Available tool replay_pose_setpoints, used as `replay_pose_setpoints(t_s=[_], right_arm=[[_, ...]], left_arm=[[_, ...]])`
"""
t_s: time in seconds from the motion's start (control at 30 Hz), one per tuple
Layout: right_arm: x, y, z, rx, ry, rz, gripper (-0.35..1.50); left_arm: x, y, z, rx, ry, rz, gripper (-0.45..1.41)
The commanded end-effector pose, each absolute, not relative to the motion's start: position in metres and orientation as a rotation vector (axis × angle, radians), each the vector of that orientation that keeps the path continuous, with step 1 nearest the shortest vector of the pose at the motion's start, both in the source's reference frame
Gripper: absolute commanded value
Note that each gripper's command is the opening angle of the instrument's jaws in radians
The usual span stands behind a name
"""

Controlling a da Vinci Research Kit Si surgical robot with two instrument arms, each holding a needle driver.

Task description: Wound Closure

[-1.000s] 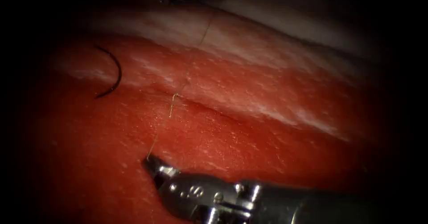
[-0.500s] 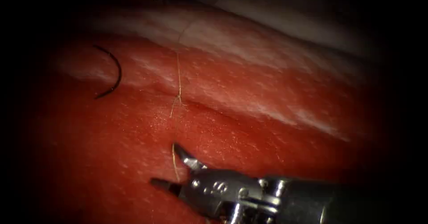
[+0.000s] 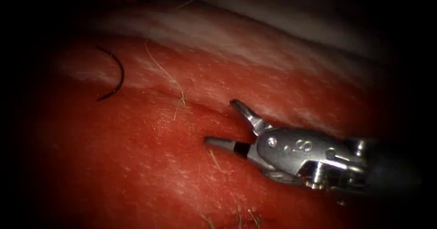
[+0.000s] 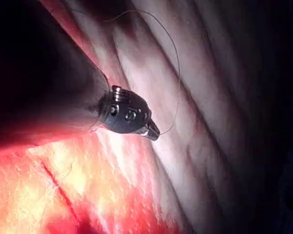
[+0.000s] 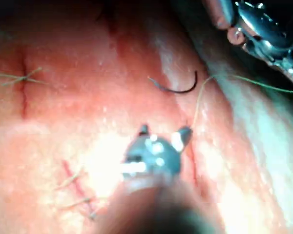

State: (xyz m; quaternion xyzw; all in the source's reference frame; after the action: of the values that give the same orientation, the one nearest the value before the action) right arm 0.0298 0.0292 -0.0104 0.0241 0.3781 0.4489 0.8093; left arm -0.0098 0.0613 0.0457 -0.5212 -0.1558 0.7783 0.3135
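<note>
Nearby, needle lies loose on tissue; right gripper empty.

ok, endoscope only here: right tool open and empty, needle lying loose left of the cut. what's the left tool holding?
Observer: Left wrist view: the left tool has its fingers shut on the thread, which curls away over the pale tissue.
Operator: where does that thread run?
Observer: Right wrist view: it comes from the left tool's side, passes the needle and drops toward the right tool, whose open fingers hold nothing.
Operator: anything else nearby?
Observer: Right wrist view: another cut, crossed by a stitch.
</note>
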Motion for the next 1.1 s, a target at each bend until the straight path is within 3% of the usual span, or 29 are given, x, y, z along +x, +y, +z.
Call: replay_pose_setpoints(t_s=[0.03, 0.2, 0.23, 0.4, 0.7, 1.1], right_arm=[[0.0300, 0.030, -0.009, 0.078, 0.839, 0.937, 1.47], [0.0277, 0.028, -0.011, 0.241, 0.902, 0.869, 1.45], [0.0272, 0.028, -0.012, 0.257, 0.906, 0.859, 1.35], [0.0277, 0.030, -0.013, 0.240, 0.900, 0.881, 1.31], [0.0342, 0.036, -0.007, 0.182, 0.904, 0.933, 1.36], [0.0380, 0.035, -0.001, 0.148, 0.860, 0.905, 1.43]], left_arm=[[-0.0097, 0.061, 0.045, -1.385, -0.406, 2.044, -0.35], [-0.0082, 0.062, 0.042, -1.412, -0.419, 2.013, -0.35], [-0.0079, 0.062, 0.041, -1.418, -0.424, 2.009, -0.35], [-0.0074, 0.062, 0.039, -1.436, -0.428, 1.990, -0.35], [-0.0076, 0.062, 0.036, -1.472, -0.440, 1.947, -0.35], [-0.0078, 0.062, 0.034, -1.491, -0.452, 1.920, -0.35]])
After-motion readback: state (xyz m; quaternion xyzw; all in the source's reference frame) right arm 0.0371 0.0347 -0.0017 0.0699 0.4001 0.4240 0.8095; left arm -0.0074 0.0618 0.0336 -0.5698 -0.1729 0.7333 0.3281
